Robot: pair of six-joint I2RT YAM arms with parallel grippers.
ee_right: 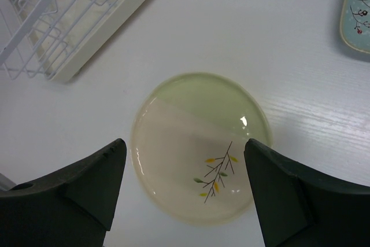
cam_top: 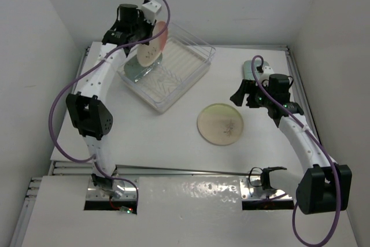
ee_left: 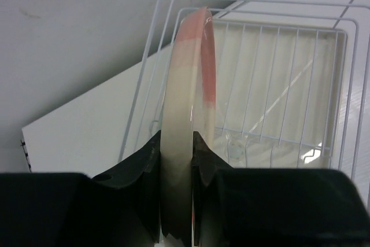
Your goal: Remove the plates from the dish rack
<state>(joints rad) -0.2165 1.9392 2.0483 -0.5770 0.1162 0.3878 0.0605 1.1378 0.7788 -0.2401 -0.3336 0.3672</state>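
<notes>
**Cream-and-pink plate** [cam_top: 151, 44]: held on edge over the left-rear part of the dish rack [cam_top: 173, 73]. The left gripper [ee_left: 176, 148] pinches its rim between both fingers [ee_left: 144, 157]. Whether the lower rim is clear of the rack's ribbed base cannot be told from these views.

**Step in hand:** judged to be the lift-out. Done well, it calls for a straight rise along the plate's own plane until the rim is above the rack's wall. Only then should the plate be carried toward open table [cam_top: 144, 137]. Tilting early risks catching the rim on the rack's wires or wall, and a thin glazed rim pinched at one spot may swivel in the grip.

**Orientation:** the plate stands nearly upright. Being round, it has no true long axis. Seen edge-on in the left wrist view, its profile runs straight away from the fingers, with the pink portion at the far end. In the top view its face turns toward the right side of the table.

**Surroundings:** the cream-yellow plate [cam_top: 220, 124] lies flat on the table, well apart from the rack. The right gripper [ee_right: 184, 143] hangs over it with fingers spread wide, holding nothing. A mint-green plate [ee_right: 358, 10] lies beyond.
</notes>
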